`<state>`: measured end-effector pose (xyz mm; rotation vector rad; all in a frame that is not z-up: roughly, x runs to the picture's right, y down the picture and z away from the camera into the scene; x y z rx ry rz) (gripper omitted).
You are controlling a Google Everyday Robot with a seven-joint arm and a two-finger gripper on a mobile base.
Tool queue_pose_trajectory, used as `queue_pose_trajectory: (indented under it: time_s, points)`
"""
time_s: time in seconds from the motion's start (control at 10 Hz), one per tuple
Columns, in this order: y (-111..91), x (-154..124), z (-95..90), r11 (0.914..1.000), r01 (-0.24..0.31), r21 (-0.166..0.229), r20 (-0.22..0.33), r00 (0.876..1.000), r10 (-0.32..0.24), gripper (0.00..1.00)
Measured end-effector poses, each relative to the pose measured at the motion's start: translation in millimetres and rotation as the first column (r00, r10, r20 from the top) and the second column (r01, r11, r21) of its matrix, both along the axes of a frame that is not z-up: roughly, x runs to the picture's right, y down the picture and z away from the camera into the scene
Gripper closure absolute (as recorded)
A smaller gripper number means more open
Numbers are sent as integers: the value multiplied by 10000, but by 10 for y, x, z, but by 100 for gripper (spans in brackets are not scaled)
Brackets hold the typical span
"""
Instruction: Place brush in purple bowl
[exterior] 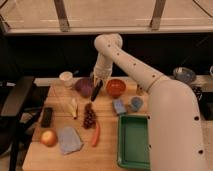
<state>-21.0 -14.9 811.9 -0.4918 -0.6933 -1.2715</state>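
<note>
While my gripper [99, 80] hangs clamped on the brush [96, 91], just beside the purple bowl's [83, 87] right rim, I worry: releasing here could send the brush glancing off the rim onto the table [107, 150], near the red-orange bowl [115, 87].

The white arm rises from the lower right, bends at a rounded elbow high at centre, then drops its forearm straight down. The hand [98, 81] hangs at the end of that forearm — pointing downward, fingers closed — well above the far part of the tabletop [107, 132].
</note>
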Motion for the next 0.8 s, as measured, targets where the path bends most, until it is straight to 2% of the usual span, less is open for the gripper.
queue_pose_trajectory:
  time_s: [0.2, 0.6, 0.8]
  points:
    - [16, -27, 25, 9999, 84, 107, -30, 10000, -83, 100]
    - [101, -45, 54, 9998, 173, 84, -43, 9998, -173, 100]
    - [124, -64, 91, 9988, 441, 227, 39, 9990, -442, 100]
